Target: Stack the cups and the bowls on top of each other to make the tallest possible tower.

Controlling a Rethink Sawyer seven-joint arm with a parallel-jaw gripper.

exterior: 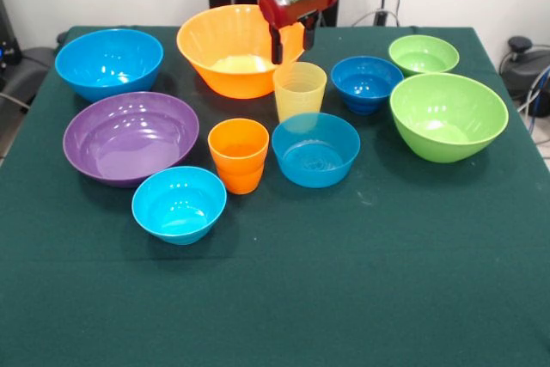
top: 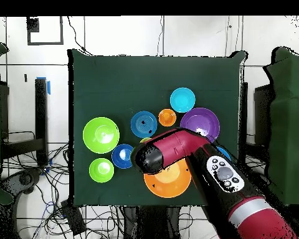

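Observation:
My gripper [exterior: 292, 42] hangs open just above and behind the rim of the pale yellow cup [exterior: 299, 90], holding nothing. The orange cup [exterior: 238, 155] stands upright left of and nearer than it. Each bowl sits alone on the green table [exterior: 387, 281]: large orange [exterior: 225, 56], large blue [exterior: 109, 62], purple [exterior: 131, 137], large green [exterior: 448, 116], small green [exterior: 423, 54], dark blue [exterior: 366, 83] and two light blue [exterior: 315, 149] [exterior: 179, 204]. In the overhead view the arm's wrist [top: 149, 159] hides the yellow cup and the gripper's tips.
In the overhead view the red arm [top: 202, 165] crosses the large orange bowl [top: 170, 182] and covers most of the large blue bowl [top: 225, 152]. Cables and dark furniture lie round the table [top: 146, 68].

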